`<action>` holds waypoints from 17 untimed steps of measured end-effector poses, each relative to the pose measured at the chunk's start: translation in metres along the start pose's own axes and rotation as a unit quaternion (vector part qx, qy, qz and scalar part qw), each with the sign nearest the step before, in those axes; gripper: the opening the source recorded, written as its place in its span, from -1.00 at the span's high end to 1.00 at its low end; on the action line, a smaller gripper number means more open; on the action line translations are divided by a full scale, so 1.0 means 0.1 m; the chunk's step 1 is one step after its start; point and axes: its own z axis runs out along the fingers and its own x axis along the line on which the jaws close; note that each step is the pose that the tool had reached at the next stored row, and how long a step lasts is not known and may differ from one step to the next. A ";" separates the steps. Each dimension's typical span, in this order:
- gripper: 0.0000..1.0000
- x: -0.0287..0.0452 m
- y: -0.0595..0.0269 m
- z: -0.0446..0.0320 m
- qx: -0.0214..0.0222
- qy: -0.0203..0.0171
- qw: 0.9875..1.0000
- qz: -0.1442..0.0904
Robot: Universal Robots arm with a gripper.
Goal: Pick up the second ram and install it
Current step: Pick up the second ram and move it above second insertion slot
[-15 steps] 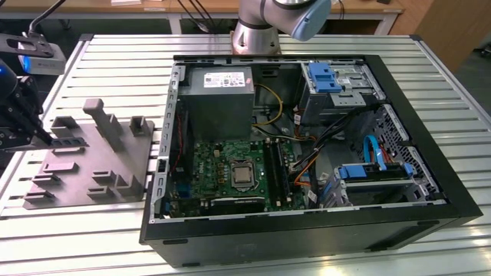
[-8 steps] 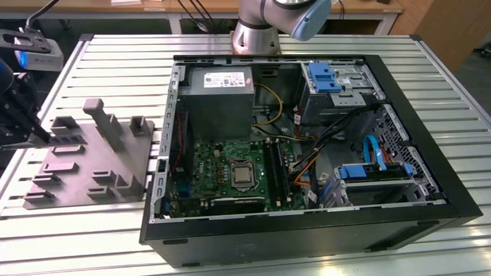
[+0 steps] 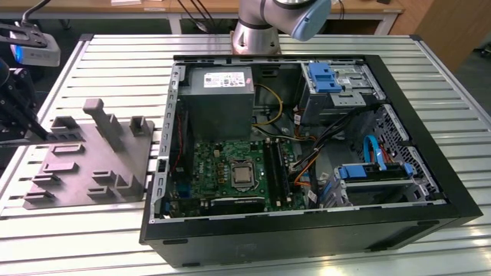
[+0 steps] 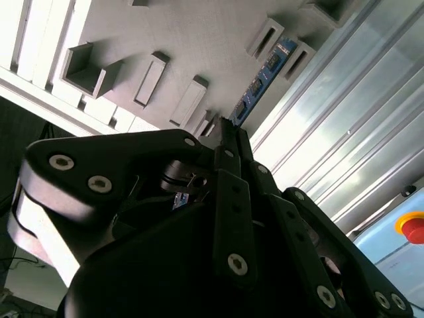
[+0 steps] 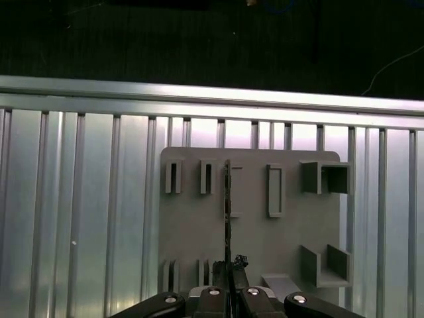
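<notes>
Grey slotted holder (image 5: 252,245) on a ribbed metal table (image 5: 79,199), gripper (image 5: 229,275) over it, jaws pinched narrow on the second ram (image 5: 227,212), seen edge-on in the first wrist view; open computer case (image 3: 307,230) well apart, toward the exterior view's right

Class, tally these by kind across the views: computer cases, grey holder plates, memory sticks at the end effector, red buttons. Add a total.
Computer case: 1
Grey holder plate: 1
Memory stick at the end effector: 1
Red button: 1
Total: 4
</notes>
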 end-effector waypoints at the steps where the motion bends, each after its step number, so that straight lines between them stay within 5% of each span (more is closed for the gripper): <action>1: 0.73 0.000 0.000 -0.008 0.000 0.000 1.000 0.000; 17: 0.73 -0.012 0.004 -0.164 0.000 -0.001 1.000 0.000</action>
